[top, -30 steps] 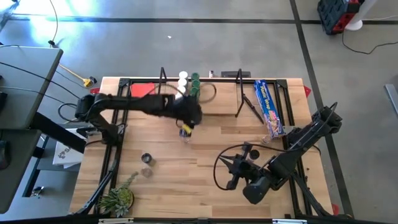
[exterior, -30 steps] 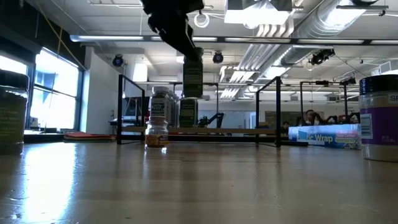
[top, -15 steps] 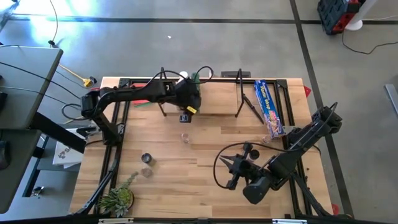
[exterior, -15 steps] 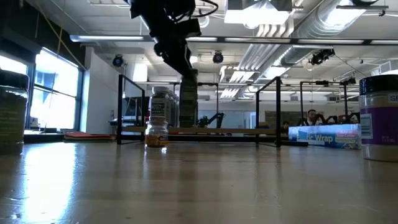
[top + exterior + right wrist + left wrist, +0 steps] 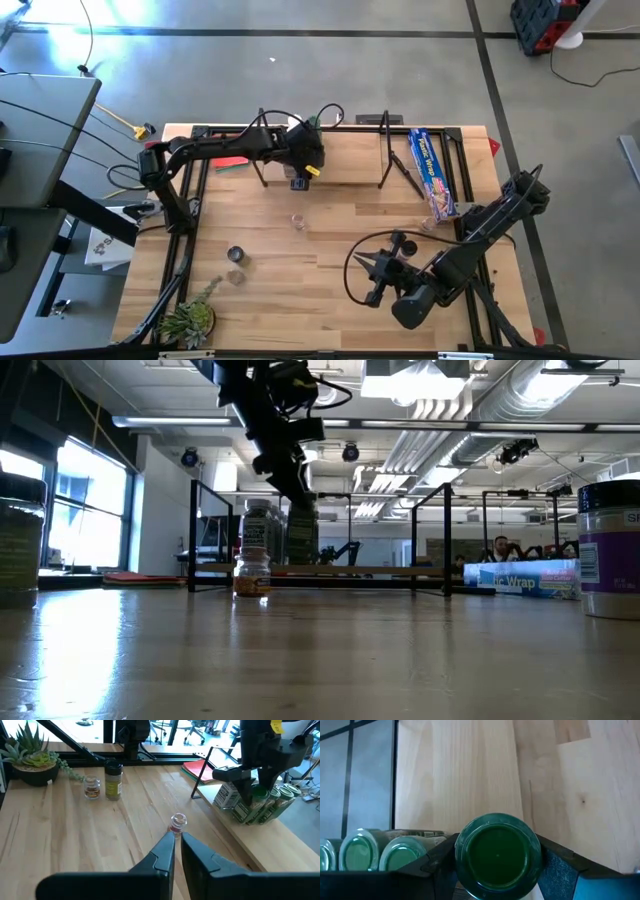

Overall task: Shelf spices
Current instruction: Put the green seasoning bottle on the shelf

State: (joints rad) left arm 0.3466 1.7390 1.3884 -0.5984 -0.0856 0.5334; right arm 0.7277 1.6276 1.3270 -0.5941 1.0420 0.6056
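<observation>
My left gripper (image 5: pixel 298 181) hangs over the shelf (image 5: pixel 252 842), a wooden board between black wire uprights, shut on a green-lidded spice jar (image 5: pixel 497 855). That jar (image 5: pixel 246 809) stands upright at the near end of a row of spice jars (image 5: pixel 272 800) on the board. I cannot tell whether its base touches the board. A small clear spice jar (image 5: pixel 297 221) stands on its base mid-table. Two more spice jars (image 5: pixel 113 781) stand near the plant. My right gripper (image 5: pixel 177 845) waits shut above the table's near right part. My left gripper pinches the jar just below its green lid (image 5: pixel 470 870) between its two fingers, one on either side. The fingers (image 5: pixel 248 790) come slanting down from above. The jar stays upright under them, level with the jars on the board.
A long blue box (image 5: pixel 432 172) lies right of the shelf. A flat red square (image 5: pixel 228 146) lies left of it, and a potted plant (image 5: pixel 190 320) stands at the near left corner. Two large jars (image 5: pixel 610 550) stand close to the low camera.
My left gripper has carried the green-lidded jar from above the small clear jar toward the far edge, onto the shelf, and has sunk with it. The jar has stayed upright and now stands low beside the row of jars.
</observation>
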